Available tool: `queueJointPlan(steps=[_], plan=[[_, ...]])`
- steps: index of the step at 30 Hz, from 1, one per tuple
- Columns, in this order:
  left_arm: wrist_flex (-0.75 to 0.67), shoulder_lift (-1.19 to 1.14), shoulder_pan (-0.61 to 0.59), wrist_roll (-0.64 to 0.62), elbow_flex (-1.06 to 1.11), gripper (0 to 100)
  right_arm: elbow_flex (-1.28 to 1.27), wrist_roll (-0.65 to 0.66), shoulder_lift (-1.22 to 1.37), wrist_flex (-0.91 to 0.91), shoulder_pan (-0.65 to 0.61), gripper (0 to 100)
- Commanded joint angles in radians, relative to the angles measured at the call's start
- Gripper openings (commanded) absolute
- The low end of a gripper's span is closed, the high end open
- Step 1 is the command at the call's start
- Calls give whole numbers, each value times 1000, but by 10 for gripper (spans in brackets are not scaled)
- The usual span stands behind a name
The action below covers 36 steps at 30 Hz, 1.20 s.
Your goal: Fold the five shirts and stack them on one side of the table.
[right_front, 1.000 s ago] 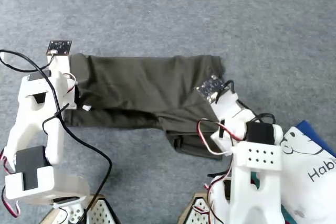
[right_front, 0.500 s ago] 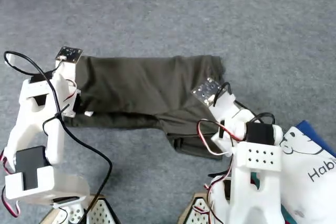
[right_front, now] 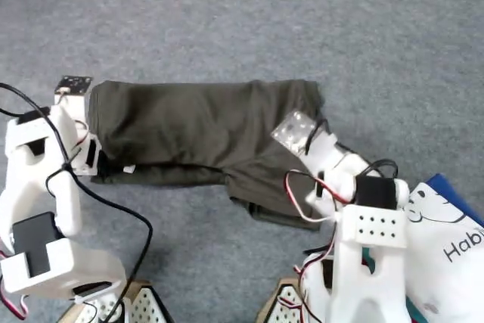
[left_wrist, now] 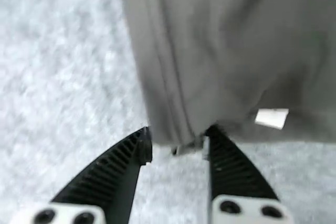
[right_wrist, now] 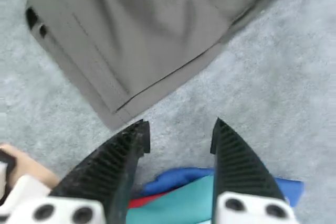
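An olive-green shirt [right_front: 204, 130] lies flat across the middle of the grey table, with a flap [right_front: 276, 202] sticking out toward the front. Its left edge is where my left arm [right_front: 45, 156] stands. In the left wrist view my left gripper [left_wrist: 177, 142] is open, and the shirt's hem [left_wrist: 168, 98] reaches in between the fingertips, near a small white tag [left_wrist: 272, 118]. Over the shirt's right front part leans my right arm [right_front: 333, 168]. My right gripper [right_wrist: 178, 135] is open over bare table, just off the shirt's corner [right_wrist: 113, 116].
A white printed shirt [right_front: 446, 251] and a blue one [right_front: 448, 184] lie at the front right beside the right arm's base. Blue, teal and red cloth [right_wrist: 173, 198] shows under the right gripper. The arm bases stand at the front edge, and grey table stretches behind the olive shirt.
My left arm has shifted a little left at the shirt's left edge. The right wrist has drawn a little left and back, and the front flap has shifted slightly.
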State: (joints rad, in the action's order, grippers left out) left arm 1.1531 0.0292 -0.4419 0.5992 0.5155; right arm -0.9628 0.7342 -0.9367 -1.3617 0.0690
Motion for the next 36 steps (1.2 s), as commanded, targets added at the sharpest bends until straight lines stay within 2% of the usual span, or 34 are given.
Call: queueJointPlan(steps=[1, 5, 8, 10, 12, 15, 19, 24, 29, 32, 36], plan=[[135, 10, -14, -5, -114, 209, 111, -31, -8, 69, -5, 154], [186, 10, -61, -9, -298, 210, 231, -72, 91, 147, -7, 13], [189, 8, -92, -106, -476, 178, 375, -107, 245, 157, -25, 17], [186, 2, -89, -216, -577, 99, 487, -152, 361, 157, -48, 19], [170, -7, -48, -272, -649, 27, 605, -187, 478, 155, -85, 18], [117, -50, 52, -321, -651, 26, 768, -258, 647, 155, -137, 17], [26, -151, 183, -454, -646, 19, 929, -333, 858, 157, -200, 16], [-152, -317, 267, -580, -655, 19, 1041, -400, 1119, 236, -213, 16], [-279, -479, 269, -598, -657, 19, 1148, -462, 1356, 262, -179, 16], [-281, -535, 227, -601, -663, 19, 1227, -476, 1494, 270, -137, 16], [-262, -567, 169, -621, -686, 19, 1409, -413, 1633, 232, -58, 16]])
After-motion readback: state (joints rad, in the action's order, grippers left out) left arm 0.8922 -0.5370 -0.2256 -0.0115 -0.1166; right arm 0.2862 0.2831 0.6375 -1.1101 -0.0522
